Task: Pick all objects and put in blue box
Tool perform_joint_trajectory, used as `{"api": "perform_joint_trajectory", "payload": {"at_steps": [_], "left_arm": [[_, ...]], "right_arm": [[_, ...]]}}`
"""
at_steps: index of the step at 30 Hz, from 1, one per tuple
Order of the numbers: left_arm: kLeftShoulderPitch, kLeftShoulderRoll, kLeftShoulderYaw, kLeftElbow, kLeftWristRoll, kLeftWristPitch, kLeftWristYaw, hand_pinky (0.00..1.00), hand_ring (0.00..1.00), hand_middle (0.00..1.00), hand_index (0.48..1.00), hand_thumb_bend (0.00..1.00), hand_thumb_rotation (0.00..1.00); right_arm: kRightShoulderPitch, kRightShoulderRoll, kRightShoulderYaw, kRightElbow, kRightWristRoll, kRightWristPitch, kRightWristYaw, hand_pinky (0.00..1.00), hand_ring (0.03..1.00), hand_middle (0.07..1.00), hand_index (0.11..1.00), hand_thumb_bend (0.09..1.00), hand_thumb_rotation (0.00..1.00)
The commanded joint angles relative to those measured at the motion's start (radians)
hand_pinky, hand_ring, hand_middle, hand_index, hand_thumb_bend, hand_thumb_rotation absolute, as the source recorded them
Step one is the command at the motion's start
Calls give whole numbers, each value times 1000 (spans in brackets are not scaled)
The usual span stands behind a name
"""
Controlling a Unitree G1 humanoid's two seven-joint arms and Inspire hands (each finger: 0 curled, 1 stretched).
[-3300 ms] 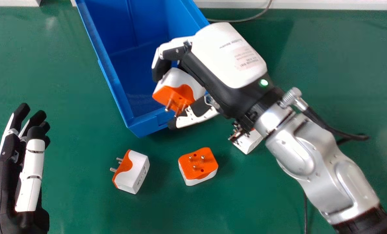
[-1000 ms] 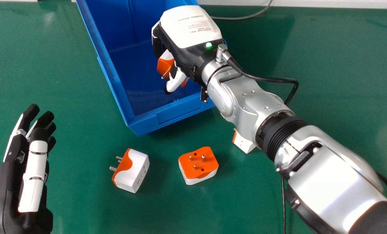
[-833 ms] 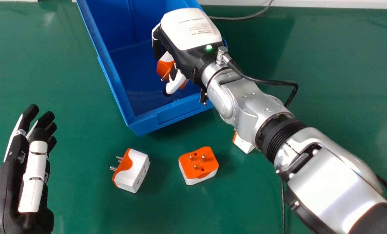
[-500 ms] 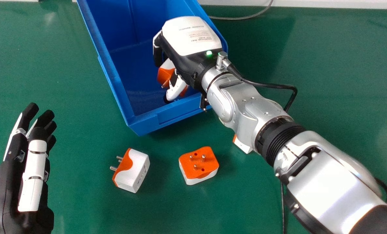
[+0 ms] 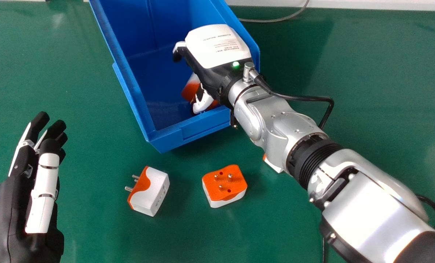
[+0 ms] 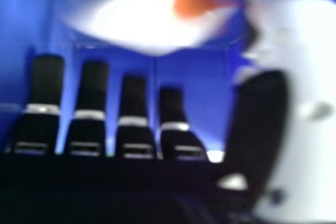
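And across the green surface (image 5: 93,237) comes the silver right forearm (image 5: 370,204), slanting from the head view's lower right corner up and leftward, its wrist over the near right part of the rim of the blue box (image 5: 206,126). The right hand (image 5: 217,47) is inside the box's outline, back upward, thumb on the near side, and it's opening! In the right hand view, the fingers (image 6: 94,87) are still half bent but spread, with blue between them, the white-and-orange adapter (image 5: 190,89) lying clear of their tips: the grasp is released. Whether the thumb touches that adapter, or whether it rests on the box floor, I can't tell. The head view gives the adapter within the box walls, orange on both sides of the thumb. Over to the left hand (image 5: 44,193), open above the surface at the head view's left edge. Out on the surface, just this side of the box: the left adapter (image 5: 150,190) with its pins toward the left, the middle adapter (image 5: 224,186) with pins straight up, and the right adapter (image 5: 272,166), mostly hidden under the forearm. Slimmest of all, a black cable (image 5: 301,98) loops from the right wrist.
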Motion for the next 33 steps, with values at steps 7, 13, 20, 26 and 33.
{"api": "perform_joint_trajectory", "payload": {"at_steps": [7,13,20,26,33], "left_arm": [[1,13,6,-14,11,-19,-5,908,896,869,903,429,647],[7,10,9,-26,17,-20,2,916,902,869,895,445,648],[24,13,11,-29,84,-47,25,900,895,867,892,431,648],[17,3,-2,-56,102,-24,53,906,893,868,889,438,685],[-21,5,-13,-42,88,-31,41,895,890,881,902,452,655]], "right_arm": [[-16,-2,1,-32,2,-8,-46,700,846,945,932,643,302],[-15,1,-6,-40,9,-12,-68,700,846,948,939,640,299],[-5,-5,-16,-73,26,-49,-107,682,837,943,933,643,253],[10,-30,-4,-132,3,-100,-183,673,827,923,915,496,88],[62,-63,-12,-267,-6,-111,-210,671,824,909,899,444,36]]}}
